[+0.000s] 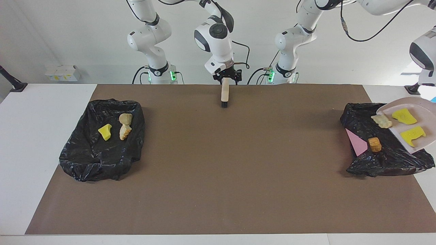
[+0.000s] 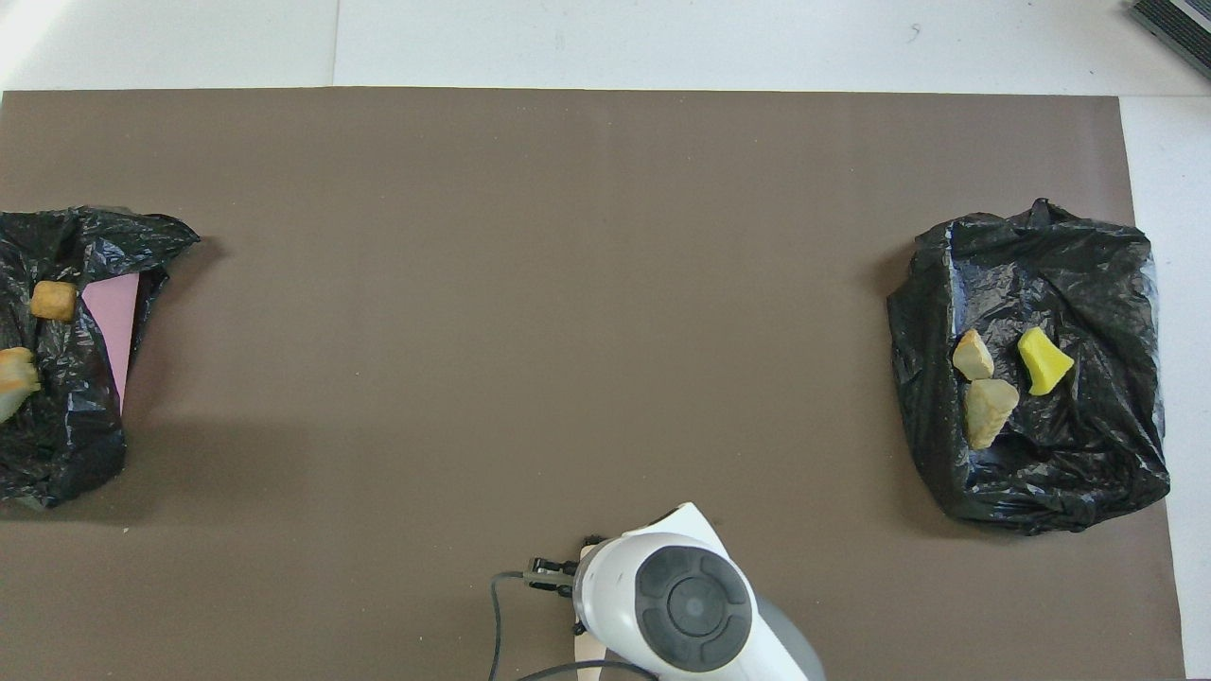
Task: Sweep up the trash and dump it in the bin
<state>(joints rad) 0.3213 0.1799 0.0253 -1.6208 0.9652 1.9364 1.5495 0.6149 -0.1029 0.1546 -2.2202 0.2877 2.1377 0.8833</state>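
The beige dustpan [image 1: 417, 108] hangs tilted over the black-bagged bin [image 1: 385, 160] at the left arm's end of the table. Its handle and my left gripper are past the picture's edge. Two yellow trash pieces [image 1: 404, 116] lie in the pan, and a pale chunk [image 1: 382, 120] sits at its lip. A tan-orange chunk [image 1: 374, 144] [image 2: 53, 301] rests on the bag. My right gripper [image 1: 227, 79] stands open over the end of the brush's handle [image 1: 224, 92], which lies on the mat close to the robots.
A second black-bagged bin [image 1: 102, 153] [image 2: 1031, 473] at the right arm's end holds a yellow piece [image 1: 105, 132] and two tan chunks [image 1: 124, 126]. A pink wall [image 1: 357, 145] [image 2: 112, 326] shows inside the other bin. The brown mat [image 1: 218, 170] covers the table's middle.
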